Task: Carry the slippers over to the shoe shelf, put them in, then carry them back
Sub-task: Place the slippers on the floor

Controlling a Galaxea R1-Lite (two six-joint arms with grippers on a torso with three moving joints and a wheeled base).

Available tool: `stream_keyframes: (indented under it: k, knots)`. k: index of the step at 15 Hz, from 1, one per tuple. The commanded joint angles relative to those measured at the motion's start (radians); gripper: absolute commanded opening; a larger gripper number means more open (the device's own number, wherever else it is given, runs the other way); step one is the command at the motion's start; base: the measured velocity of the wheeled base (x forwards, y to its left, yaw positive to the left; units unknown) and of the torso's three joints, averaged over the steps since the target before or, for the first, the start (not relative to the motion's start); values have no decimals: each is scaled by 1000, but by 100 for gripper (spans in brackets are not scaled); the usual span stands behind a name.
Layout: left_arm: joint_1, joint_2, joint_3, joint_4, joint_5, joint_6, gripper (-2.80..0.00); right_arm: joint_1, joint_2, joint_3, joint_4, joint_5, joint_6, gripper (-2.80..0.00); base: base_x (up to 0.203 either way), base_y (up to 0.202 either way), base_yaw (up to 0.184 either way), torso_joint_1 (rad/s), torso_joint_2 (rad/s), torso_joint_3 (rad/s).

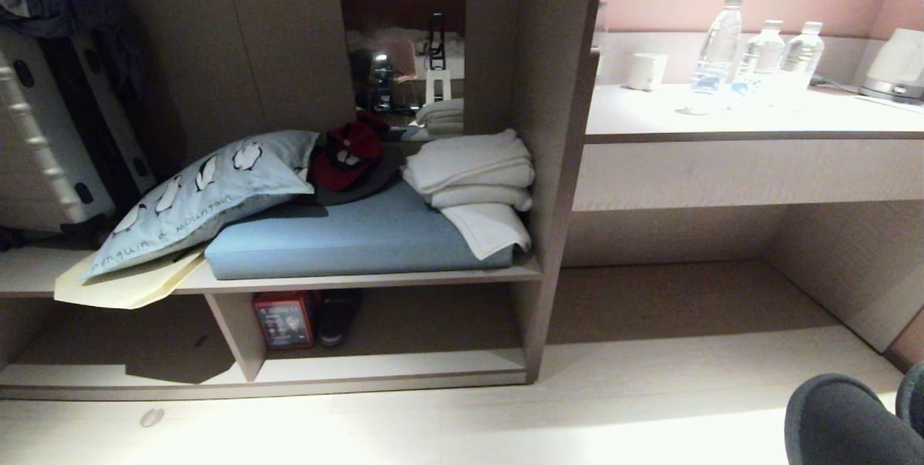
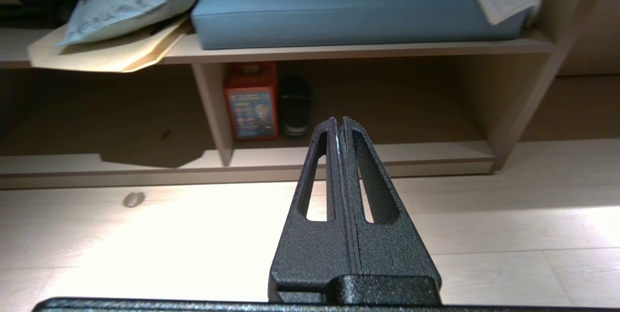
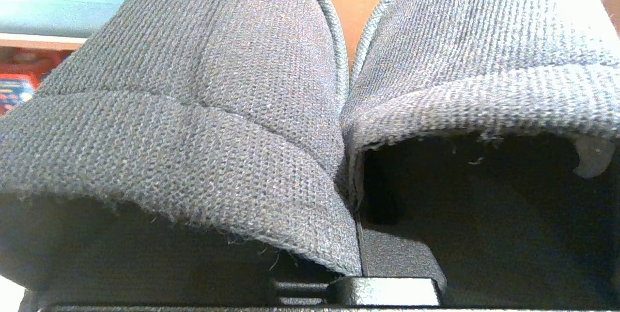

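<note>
The slippers (image 3: 271, 108) fill the right wrist view, two dark knitted toe caps side by side and touching along their inner edges, their open mouths facing the camera. The right gripper (image 3: 361, 258) is clamped on the slippers where their inner edges meet; only the base of its fingers shows beneath the fabric. In the head view the same slippers (image 1: 844, 418) appear at the lower right corner, above the pale wooden floor (image 1: 462, 429) and well apart from the shoe shelf (image 1: 390, 367).

The shoe shelf is the low cubby under the board that carries a blue cushion (image 1: 346, 237). A short upright divider (image 1: 238, 331) splits it. Just to the right of the divider stand a red box (image 1: 284, 319) and, beside it, a black shoe (image 1: 339, 315).

The left gripper (image 2: 339, 125) is closed with nothing between its fingers, hanging over the floor and pointing toward the cubby.

On the cushion board lie a penguin-print pillow (image 1: 202, 198), a red cap (image 1: 346, 154) and folded white towels (image 1: 473, 176). To the right, a tabletop (image 1: 751, 118) holds three water bottles (image 1: 758, 57), a white cup (image 1: 646, 71) and a kettle (image 1: 899, 64).
</note>
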Motion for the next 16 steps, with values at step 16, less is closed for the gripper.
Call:
stream_keyframes:
  k: [16]
  knots:
    - [0, 2, 0, -1, 0, 0, -280, 0, 1, 2, 0, 0, 0, -280, 0, -197, 2, 4, 2, 3]
